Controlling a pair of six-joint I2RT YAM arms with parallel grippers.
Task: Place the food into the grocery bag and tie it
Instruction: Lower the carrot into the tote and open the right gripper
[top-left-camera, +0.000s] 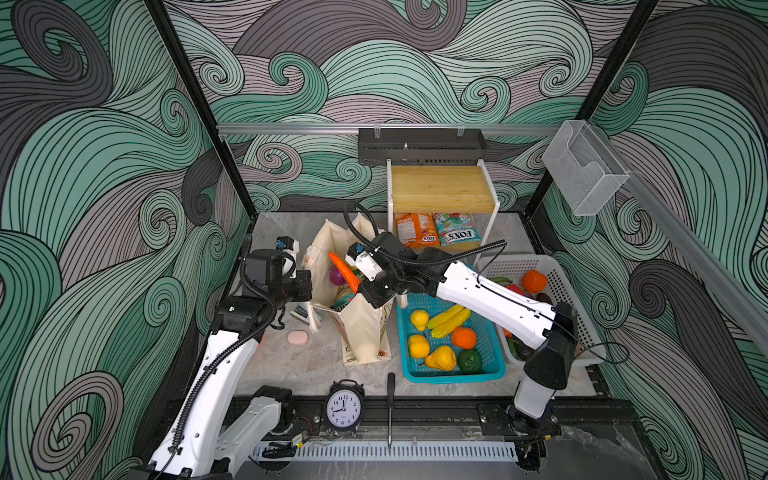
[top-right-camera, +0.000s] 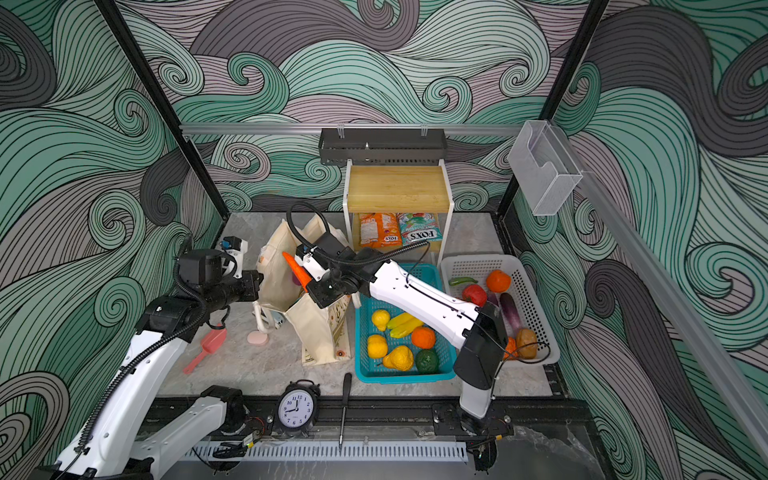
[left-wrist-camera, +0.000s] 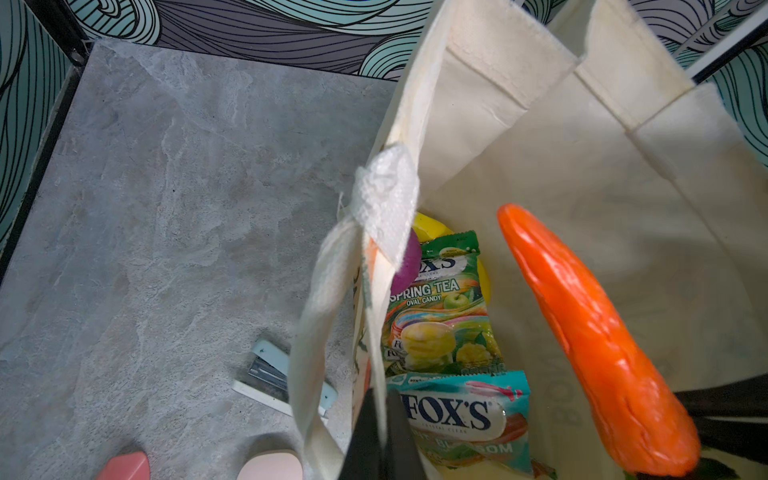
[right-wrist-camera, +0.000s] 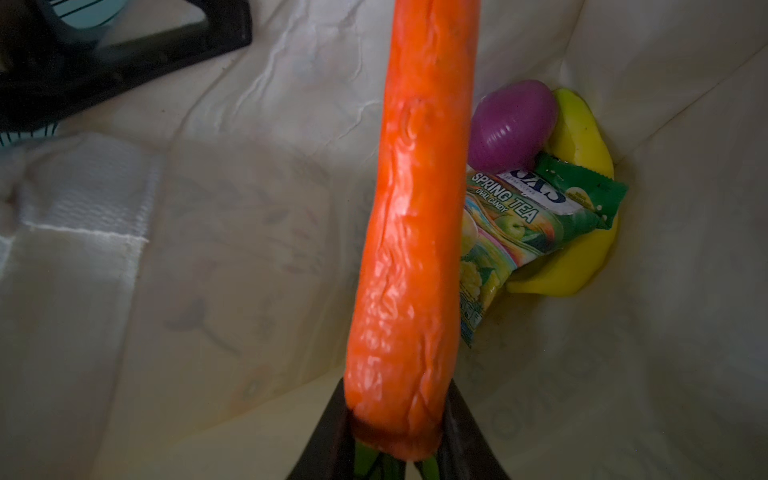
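Above the open grocery bag (top-left-camera: 361, 332), the right tool (right-wrist-camera: 395, 415) pinches the carrot's (right-wrist-camera: 415, 208) thick end; the left tool (left-wrist-camera: 380, 434) clamps the bag's rim.

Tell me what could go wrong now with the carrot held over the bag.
1. The right gripper holds the long carrot by its thick end, tilted over the grocery bag; dropped like this, it may lean on the wall and poke out, hindering tying.
2. The left gripper pinches the rim, seemingly holding the mouth open; a slip could fold it shut.
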